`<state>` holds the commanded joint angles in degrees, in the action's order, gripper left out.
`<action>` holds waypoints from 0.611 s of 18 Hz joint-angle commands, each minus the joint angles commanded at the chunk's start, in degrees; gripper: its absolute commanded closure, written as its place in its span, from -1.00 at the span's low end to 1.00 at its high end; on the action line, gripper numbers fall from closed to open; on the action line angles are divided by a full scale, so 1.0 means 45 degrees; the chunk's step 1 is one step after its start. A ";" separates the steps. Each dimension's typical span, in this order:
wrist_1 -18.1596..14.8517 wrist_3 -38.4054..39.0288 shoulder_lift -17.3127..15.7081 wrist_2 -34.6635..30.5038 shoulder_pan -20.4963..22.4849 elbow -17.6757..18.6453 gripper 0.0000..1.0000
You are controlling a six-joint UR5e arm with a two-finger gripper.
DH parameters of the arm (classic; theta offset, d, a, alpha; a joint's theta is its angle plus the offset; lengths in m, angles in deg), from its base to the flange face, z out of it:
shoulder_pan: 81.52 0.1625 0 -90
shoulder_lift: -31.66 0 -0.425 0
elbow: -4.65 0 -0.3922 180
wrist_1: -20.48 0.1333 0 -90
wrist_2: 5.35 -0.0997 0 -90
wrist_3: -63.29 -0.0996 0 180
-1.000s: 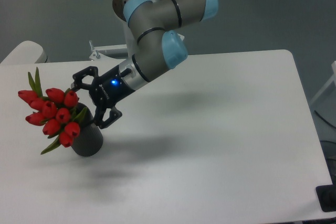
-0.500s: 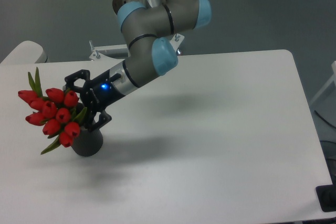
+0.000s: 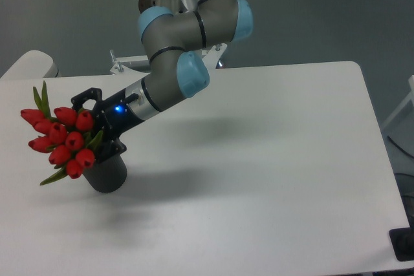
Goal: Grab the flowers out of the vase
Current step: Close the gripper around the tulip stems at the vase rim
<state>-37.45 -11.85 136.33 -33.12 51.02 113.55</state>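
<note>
Black two-finger gripper (image 3: pixel 96 125), jaws spread, straddles glossy red tulip flowers (image 3: pixel 58 141) leaning from a matte dark cylindrical vase (image 3: pixel 107 174), not yet grasped.

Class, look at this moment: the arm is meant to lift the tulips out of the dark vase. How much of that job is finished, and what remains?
Done: the claw has reached the flowers, its fingers either side of the bunch just above the vase. In hand: the grasp; the fingers have not yet closed on the stems. Left: the lift, since the bunch sits in the vase mouth, leaning left, with the vase on the table.
</note>
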 joint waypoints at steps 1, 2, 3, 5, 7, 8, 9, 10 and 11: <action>0.0099 0.0019 0.0000 0.0000 0.0019 0.0001 0.88; 0.0080 0.0039 -0.0019 0.0000 0.0020 0.0039 0.97; 0.0099 0.0116 -0.0020 0.0000 0.0039 0.0098 1.00; 0.0119 0.0117 -0.0039 0.0019 0.0039 0.0079 1.00; 0.0139 0.0137 -0.0097 0.0174 0.0097 0.0059 1.00; 0.0139 0.0156 -0.0117 0.0369 0.0117 0.0079 1.00; 0.0139 0.0176 -0.0156 0.0468 0.0156 0.0079 1.00; 0.0139 0.0272 -0.0176 0.0527 0.0195 0.0079 1.00; 0.0139 0.0389 -0.0195 0.0624 0.0234 0.0079 1.00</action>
<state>-36.83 -10.10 135.46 -30.31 52.07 113.90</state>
